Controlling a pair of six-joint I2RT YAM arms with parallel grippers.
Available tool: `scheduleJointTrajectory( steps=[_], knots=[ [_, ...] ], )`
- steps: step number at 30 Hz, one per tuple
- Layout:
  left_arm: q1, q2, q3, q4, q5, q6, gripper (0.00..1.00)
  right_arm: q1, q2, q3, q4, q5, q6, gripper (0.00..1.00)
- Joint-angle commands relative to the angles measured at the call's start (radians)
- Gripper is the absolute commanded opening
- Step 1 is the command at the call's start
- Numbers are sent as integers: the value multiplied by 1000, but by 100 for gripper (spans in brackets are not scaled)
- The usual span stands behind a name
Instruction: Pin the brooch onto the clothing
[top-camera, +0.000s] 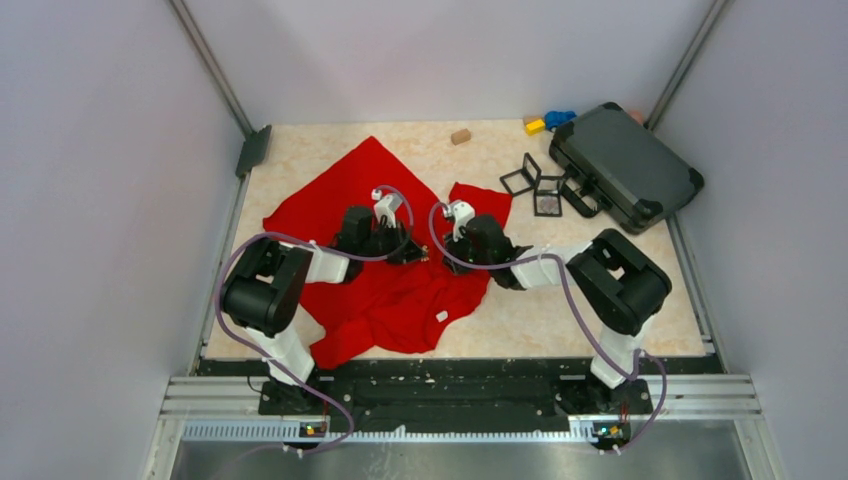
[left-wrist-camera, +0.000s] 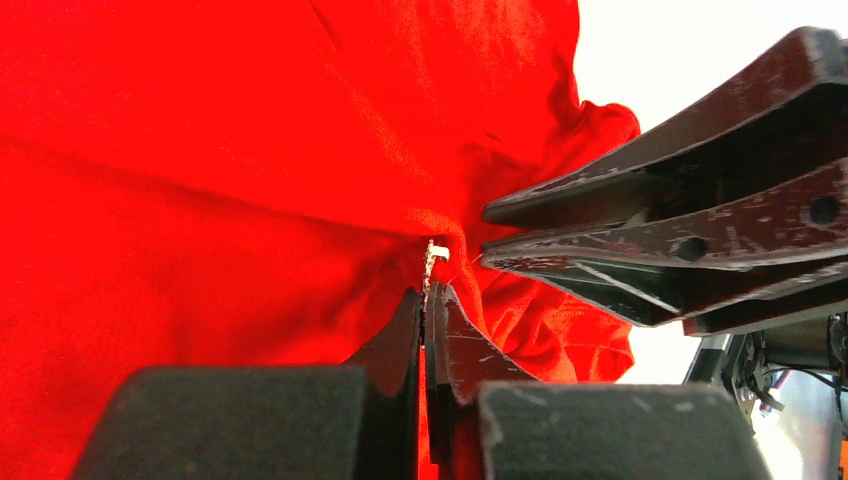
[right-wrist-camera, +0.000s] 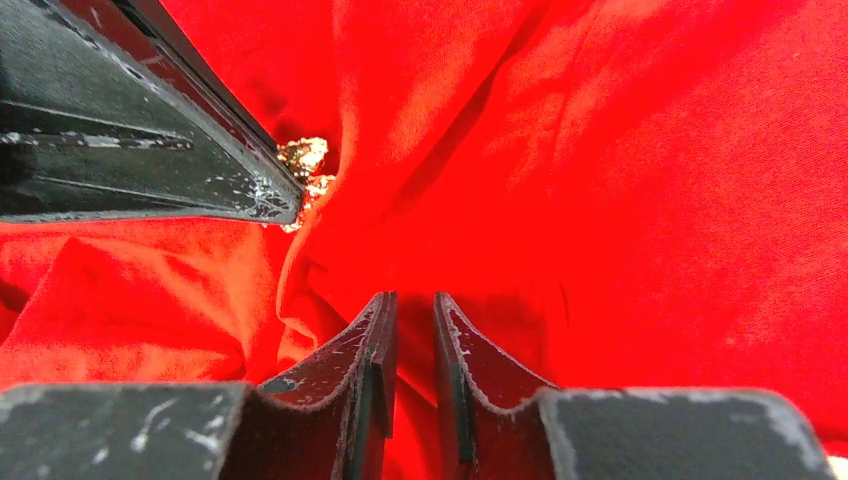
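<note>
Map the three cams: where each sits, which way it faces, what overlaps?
Top external: fixed above and behind the robot, looking down on the table and red clothing; left arm and right arm show whole.
Left wrist: on the left arm, looking along the left gripper, shut on the brooch, into the clothing; right gripper shows at right.
Right wrist: on the right arm, low over the clothing, own fingers at bottom, slightly apart.
Shared: both wrist views show the other gripper's tip and the brooch.

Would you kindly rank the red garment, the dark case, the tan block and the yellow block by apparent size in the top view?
1. red garment
2. dark case
3. tan block and yellow block: both tiny, too alike to rank.
</note>
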Motion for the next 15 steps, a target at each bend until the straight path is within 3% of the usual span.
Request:
scheduleJointTrajectory(
  steps=[1,15],
  knots=[
    [1,-24,17,28,34,29,0,-8,20,46,81,-40,9,21],
    [1,-21,25,15,50,42,0,-8,55,85,119,-99,13,13]
  ],
)
